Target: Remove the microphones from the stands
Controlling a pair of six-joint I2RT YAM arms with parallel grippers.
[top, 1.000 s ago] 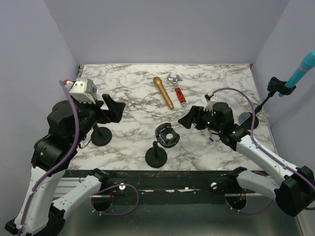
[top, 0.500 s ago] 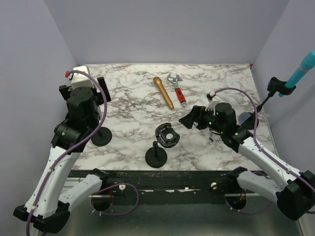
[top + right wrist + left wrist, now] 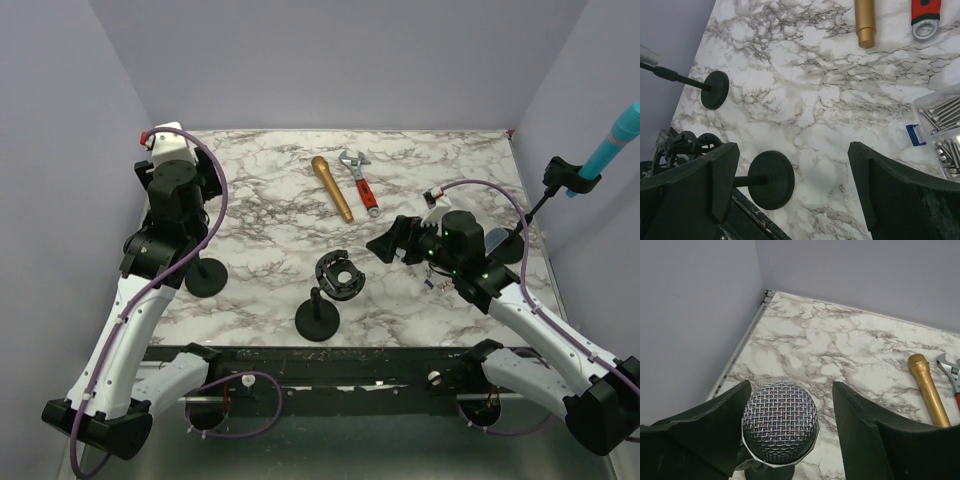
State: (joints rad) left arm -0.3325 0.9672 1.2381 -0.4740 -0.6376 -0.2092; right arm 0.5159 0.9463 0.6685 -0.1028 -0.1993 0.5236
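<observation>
I count three microphones: the gold microphone (image 3: 331, 188) lying on the desk (image 3: 260, 170), the teal microphone (image 3: 612, 140) up at the right side, and the silver mesh microphone (image 3: 780, 421) at the left. There are also three stands, each with a round black base: the left stand (image 3: 207, 275), the front stand (image 3: 318, 318) and the right stand (image 3: 558, 176). I see one red-handled wrench (image 3: 361, 183), one black ring part (image 3: 340, 275), and one clear box (image 3: 918, 111) holding bolts (image 3: 945, 107), which I cannot count exactly.
</observation>
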